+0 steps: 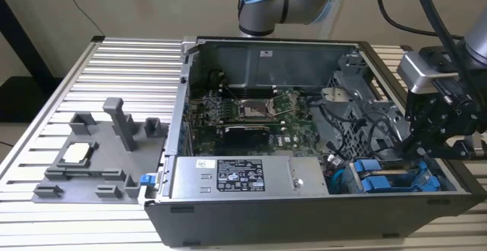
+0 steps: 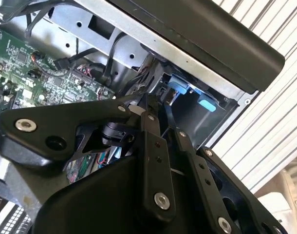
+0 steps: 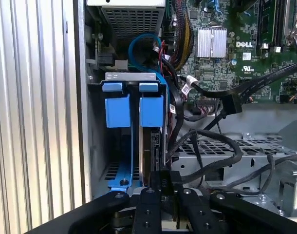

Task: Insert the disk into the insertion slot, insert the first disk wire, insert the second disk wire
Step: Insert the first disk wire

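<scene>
**Robotics laboratory or assembly test cell.** A bench [image 1: 114,63] of ribbed aluminium profiles carries an opened desktop computer case [image 1: 304,222]. Its motherboard [image 1: 251,111], power-supply box [image 1: 247,178] and loose black cables [image 3: 221,141] lie exposed. The claw [image 3: 164,183] hangs inside one corner of this case. An industrial robot arm [image 1: 285,3], with grey joints and blue caps, rises beyond the case's rear wall, away from the claw. Thick black hoses [image 1: 403,11] run overhead toward the claw's mount. Well apart from the claw, past the opposite wall of the case, a grey moulded fixture tray [image 1: 99,154] with upright posts and pockets lies on the bench.
</scene>
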Tool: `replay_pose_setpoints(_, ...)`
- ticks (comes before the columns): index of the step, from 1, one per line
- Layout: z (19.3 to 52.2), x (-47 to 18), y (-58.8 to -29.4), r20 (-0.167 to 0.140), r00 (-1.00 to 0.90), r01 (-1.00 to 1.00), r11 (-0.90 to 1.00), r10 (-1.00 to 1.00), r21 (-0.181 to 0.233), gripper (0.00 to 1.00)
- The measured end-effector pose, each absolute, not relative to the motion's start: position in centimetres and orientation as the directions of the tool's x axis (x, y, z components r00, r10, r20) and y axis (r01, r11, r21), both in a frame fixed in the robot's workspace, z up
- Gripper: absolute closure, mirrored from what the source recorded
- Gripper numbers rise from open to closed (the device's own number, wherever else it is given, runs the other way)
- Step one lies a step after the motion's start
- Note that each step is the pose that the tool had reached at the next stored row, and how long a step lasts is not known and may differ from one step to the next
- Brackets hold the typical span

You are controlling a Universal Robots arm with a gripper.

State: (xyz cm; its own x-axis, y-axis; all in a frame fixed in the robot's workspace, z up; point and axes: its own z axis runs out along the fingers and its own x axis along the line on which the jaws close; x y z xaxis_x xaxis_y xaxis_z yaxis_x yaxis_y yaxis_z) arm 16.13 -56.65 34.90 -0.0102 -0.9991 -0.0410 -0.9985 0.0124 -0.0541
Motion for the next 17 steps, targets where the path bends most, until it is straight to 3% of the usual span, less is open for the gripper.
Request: replay_pose_setpoints(17,33.87,16.58,-56.83,-0.043,-0.011,-0.999,0.013,-0.999,-0.041,0.81)
